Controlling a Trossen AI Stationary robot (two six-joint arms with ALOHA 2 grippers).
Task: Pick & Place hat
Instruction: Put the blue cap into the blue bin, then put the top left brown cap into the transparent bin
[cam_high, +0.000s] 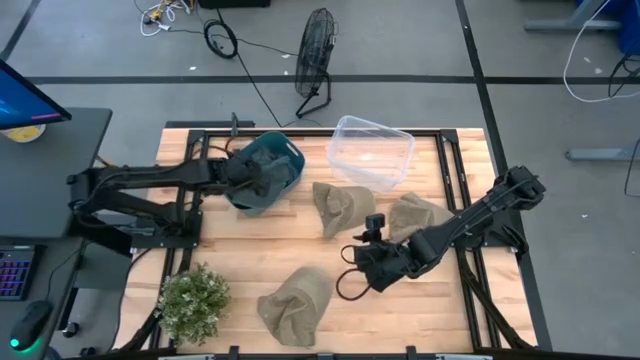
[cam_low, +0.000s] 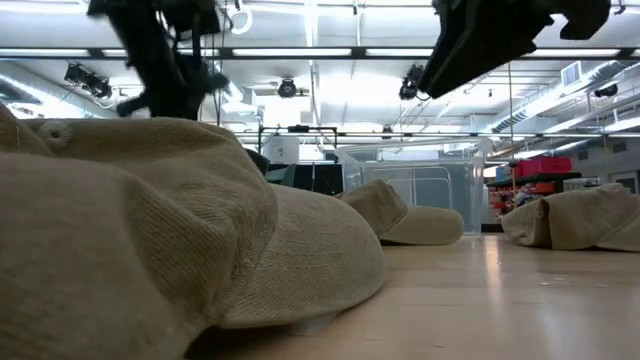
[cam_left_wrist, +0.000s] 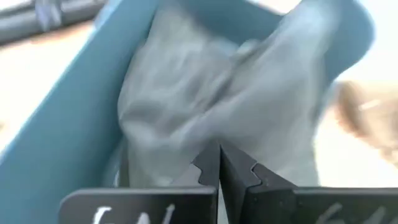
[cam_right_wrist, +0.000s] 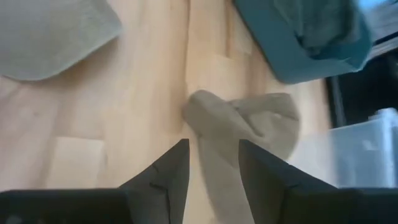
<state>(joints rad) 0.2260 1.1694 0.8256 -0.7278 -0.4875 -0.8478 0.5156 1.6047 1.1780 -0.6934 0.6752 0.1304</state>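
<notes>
High view: the counter (cam_high: 250, 262) carries three tan hats: one at the middle (cam_high: 340, 206), one to the right (cam_high: 417, 215), one near the front edge (cam_high: 297, 304). A teal bin (cam_high: 268, 172) lies at the back left with cloth inside, a clear tub (cam_high: 371, 152) just right of it, a plant (cam_high: 193, 301) at the front left. The left claw (cam_high: 250, 178) reaches into the teal bin. The right claw (cam_high: 362, 263) hangs over bare wood between the middle hat and the front hat.

Low view: the front hat (cam_low: 150, 230) fills the near left; the middle hat (cam_low: 400, 217) and the right hat (cam_low: 580, 218) lie farther back, the clear tub (cam_low: 420, 180) behind them.

Left wrist view: the left claw (cam_left_wrist: 219, 168) is clenched, fingers together, over grey cloth (cam_left_wrist: 205, 106) in the teal bin (cam_left_wrist: 68, 124); whether it pinches the cloth, cannot tell.

Right wrist view: the right claw (cam_right_wrist: 212, 163) is released, fingers apart, above the middle hat (cam_right_wrist: 245, 127); the teal bin (cam_right_wrist: 298, 37) beyond.
</notes>
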